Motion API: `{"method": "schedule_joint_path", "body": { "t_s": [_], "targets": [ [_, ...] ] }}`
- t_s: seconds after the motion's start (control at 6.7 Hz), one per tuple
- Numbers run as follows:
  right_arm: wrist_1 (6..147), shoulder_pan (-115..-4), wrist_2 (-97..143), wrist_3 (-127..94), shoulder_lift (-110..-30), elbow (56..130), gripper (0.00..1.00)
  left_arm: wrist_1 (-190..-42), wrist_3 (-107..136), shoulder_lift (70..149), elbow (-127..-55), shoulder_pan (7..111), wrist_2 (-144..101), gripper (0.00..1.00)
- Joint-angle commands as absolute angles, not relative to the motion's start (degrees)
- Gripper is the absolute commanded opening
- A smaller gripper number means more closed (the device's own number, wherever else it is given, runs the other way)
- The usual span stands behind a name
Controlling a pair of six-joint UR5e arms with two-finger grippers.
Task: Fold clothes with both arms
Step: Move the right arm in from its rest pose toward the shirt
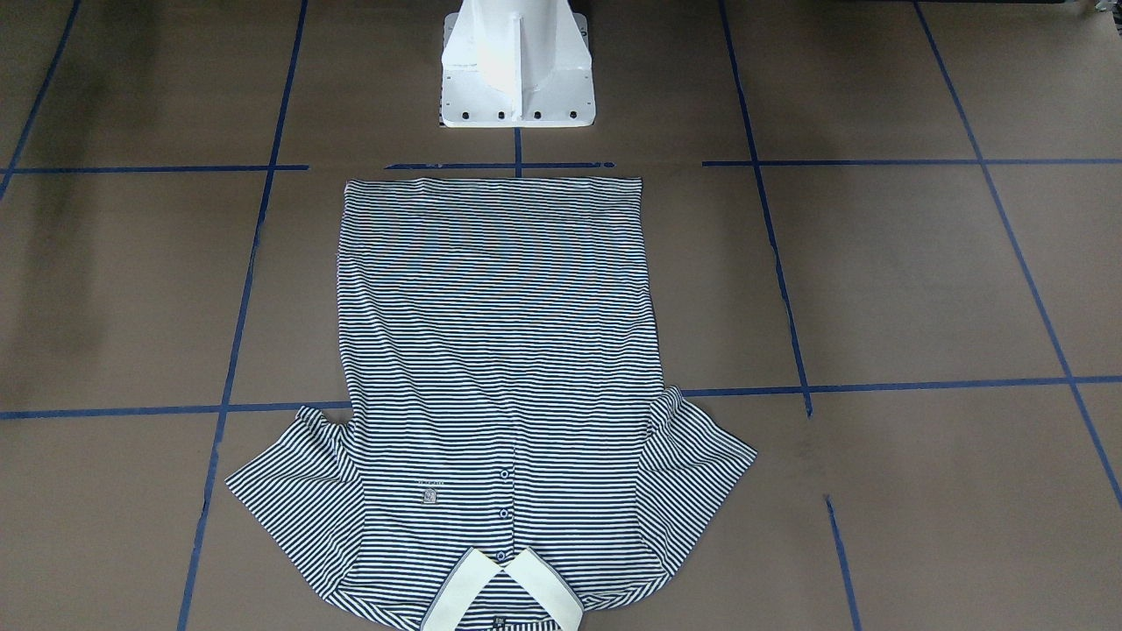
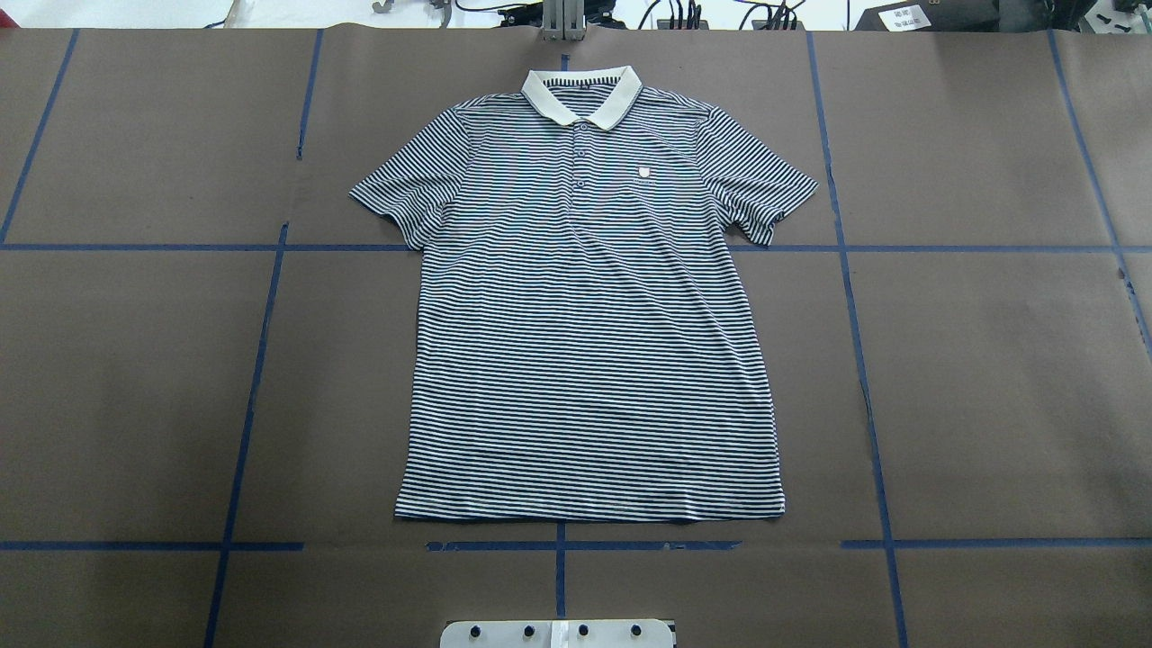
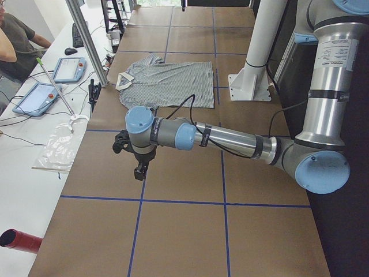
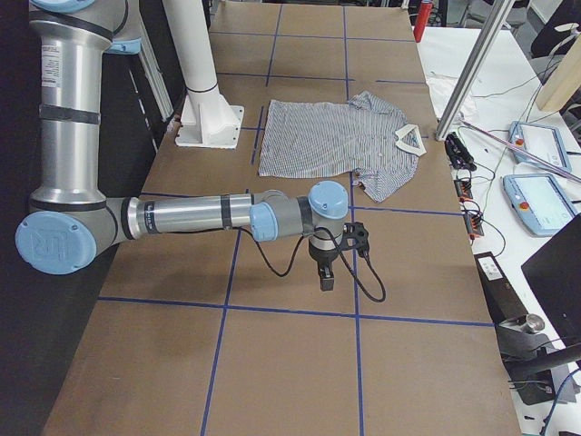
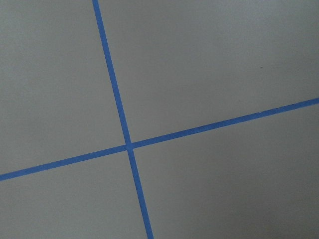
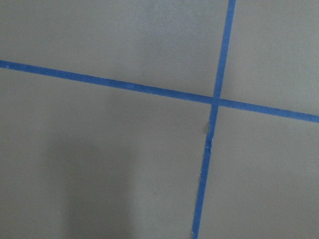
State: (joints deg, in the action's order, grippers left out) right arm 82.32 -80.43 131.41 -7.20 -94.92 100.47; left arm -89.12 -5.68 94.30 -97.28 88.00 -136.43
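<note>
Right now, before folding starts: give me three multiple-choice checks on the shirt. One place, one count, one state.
1. The polo shirt has its collar pointing: A) away from the pedestal; B) toward it; C) to the robot's left.
2. Count of buttons on the placket: A) one; B) three; C) five.
3. The shirt lies: A) folded in half; B) bunched up; C) flat, sleeves spread.
Key: 1 A, the collar sits at the far edge in the overhead view. 2 B, three dark buttons run below the collar. 3 C, the body and both sleeves lie open.

Striped polo shirt (image 2: pixel 589 315) spread flat, face up, unfolded
</note>
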Motion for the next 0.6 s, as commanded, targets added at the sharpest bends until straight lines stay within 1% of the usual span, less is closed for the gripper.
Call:
{"method": "schedule_joint_path", "body": {
  "t_s": [0.0,0.15,0.3,0.45],
  "targets": [
    [76.1,-74.0,134.4,-24.4,-86.6,96.4,1.0,-90.6,-5.9,93.3,-97.8,87.6,-136.1,1.0],
    [76.0,-70.5,133.8,-32.6,-78.5,91.3,1.0,-94.4,-5.7,92.8,-96.4,87.7,-138.1,1.0],
    [72.5,-67.4,130.8,-34.8,-66.5,80.4,1.0,-97.2,-5.6,91.5,-97.5,87.6,-138.9,1.0],
    [61.4,-65.6,128.4,-43.9,-62.5,73.8,1.0,-99.4,-5.5,91.5,-97.6,87.6,-139.0,1.0]
  ]
}}
